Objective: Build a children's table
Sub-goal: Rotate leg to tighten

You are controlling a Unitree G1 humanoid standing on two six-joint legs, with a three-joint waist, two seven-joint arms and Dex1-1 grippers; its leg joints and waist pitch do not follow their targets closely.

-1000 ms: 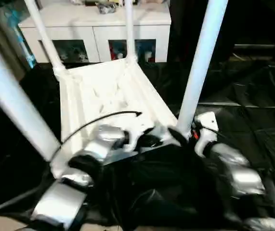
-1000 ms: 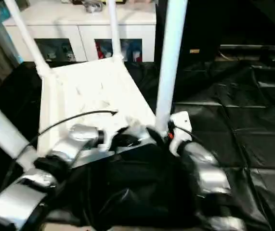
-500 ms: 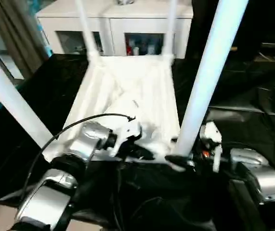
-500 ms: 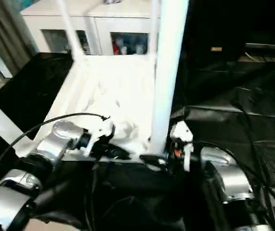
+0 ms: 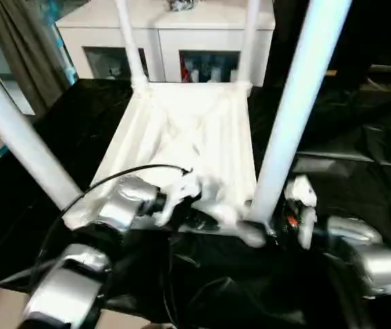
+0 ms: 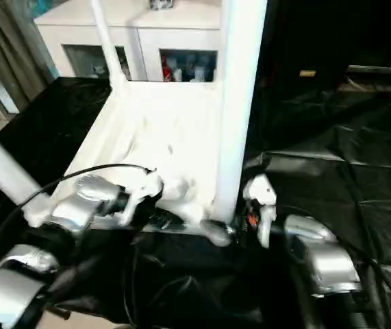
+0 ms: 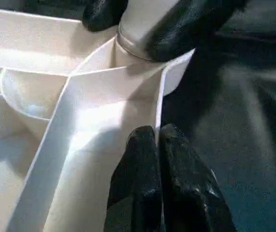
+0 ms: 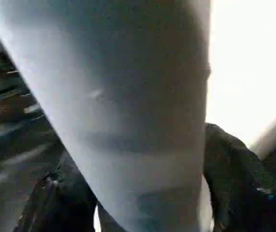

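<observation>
Four white legs stand up from the children's table, which lies upside down on the black-covered counter, ribbed underside facing up. Each leg sits in a rounded corner socket; the near right socket holds the near right leg.

Pressed together, the left claw pinches the thin white rim wall of the tabletop, one black finger on either side of it, just short of that near right socket. From the head camera it sits at the near edge of the tabletop, between the two near legs and closer to the right one.

Around the near right leg's base goes the right claw, its black fingers on opposite sides of the tube just above the socket. Its own wrist camera shows the leg between the fingers, dark pads flanking it; whether they press on it or stand slightly off cannot be told.

Beyond the table, away from both claws, stands a white cabinet with small items behind its glass doors.
</observation>
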